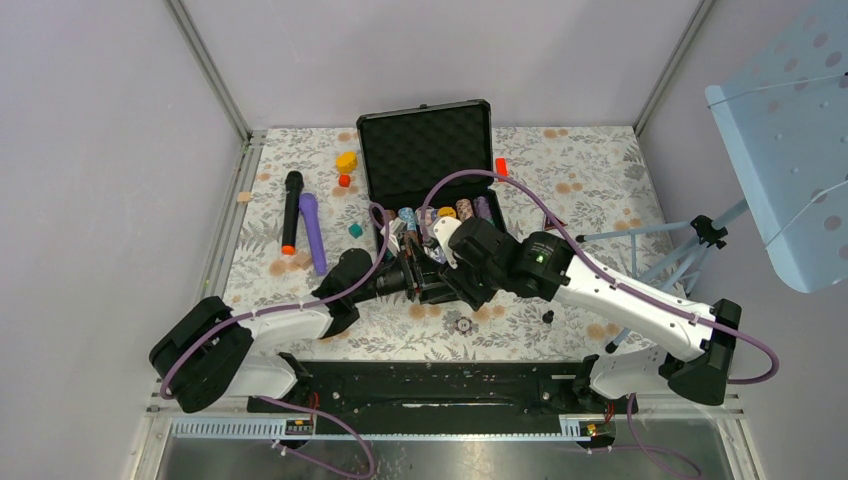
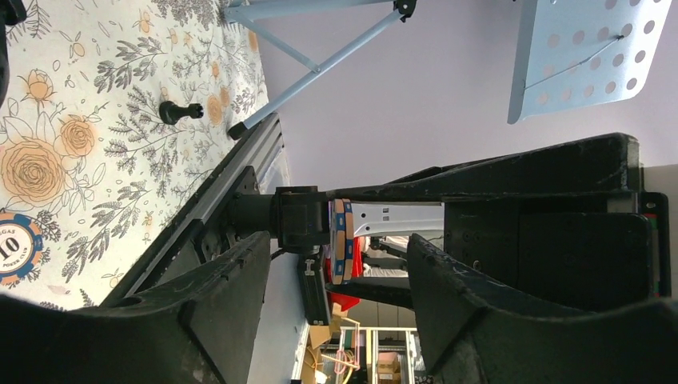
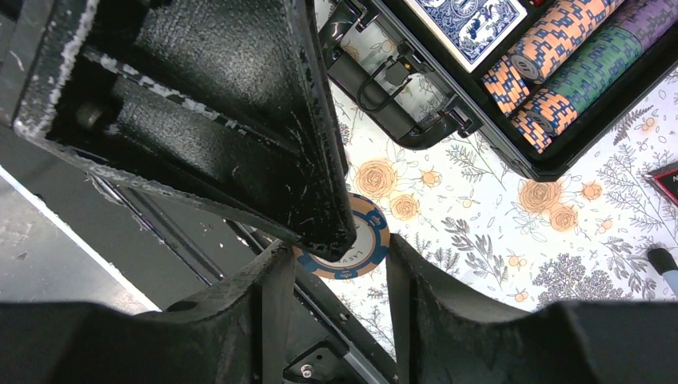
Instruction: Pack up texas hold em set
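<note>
Starting left wrist: left end effector (image 2: 336, 254) spread, one finger each side of a thin chip stack (image 2: 342, 240) seen edge-on, no contact visible. Loose chip (image 2: 16, 248) marked 10 lies flat on floral tabletop (image 2: 120, 104); pale wall (image 2: 384, 80) behind.

Right wrist: right end effector (image 3: 340, 260) pinches the blue-and-orange chip stack by its rim, face toward the camera. Black case (image 3: 448, 132) beyond, holding striped chip rows (image 3: 592, 64) and a blue card deck (image 3: 468, 20).

Top: both end effectors meet just in front of the case, foam lid (image 1: 425, 150) open.
</note>
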Controlling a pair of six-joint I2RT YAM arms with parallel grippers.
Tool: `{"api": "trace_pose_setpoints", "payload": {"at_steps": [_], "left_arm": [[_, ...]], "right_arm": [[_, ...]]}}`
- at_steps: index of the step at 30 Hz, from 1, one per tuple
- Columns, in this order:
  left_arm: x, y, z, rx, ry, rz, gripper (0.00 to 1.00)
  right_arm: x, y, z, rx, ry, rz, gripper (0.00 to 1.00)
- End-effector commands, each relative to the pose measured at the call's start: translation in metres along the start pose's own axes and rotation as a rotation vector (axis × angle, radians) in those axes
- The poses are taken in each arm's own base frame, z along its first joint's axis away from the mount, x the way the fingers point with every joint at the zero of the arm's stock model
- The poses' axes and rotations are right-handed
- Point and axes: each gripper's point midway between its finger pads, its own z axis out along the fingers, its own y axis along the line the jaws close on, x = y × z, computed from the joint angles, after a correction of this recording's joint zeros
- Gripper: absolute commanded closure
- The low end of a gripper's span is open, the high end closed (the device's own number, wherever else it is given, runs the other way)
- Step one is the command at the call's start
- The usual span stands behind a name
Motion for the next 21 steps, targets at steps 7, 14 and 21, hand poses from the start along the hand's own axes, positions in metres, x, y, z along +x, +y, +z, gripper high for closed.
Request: {"api": "trace_pose_setpoints", "payload": {"at_steps": [7, 14, 21], "left_arm": [[0.0004, -0.0316, 0.0028, 0.117, 0.001, 0.049, 0.41], [0.0031, -0.0339, 0.0035, 0.127, 0.008, 0.053, 0.43], [0.0064, -0.0347, 0.0049, 0.132, 0.018, 0.055, 0.47]], "right_arm": [[-0.0164, -0.0092, -0.0179, 0.05, -0.086, 0.006, 1.0], [-0.0179, -0.0091, -0.018, 0.051, -0.093, 0.013, 1.0], [-0.0208, -0.0083, -0.0194, 0.048, -0.11, 0.031, 1.0]]}}
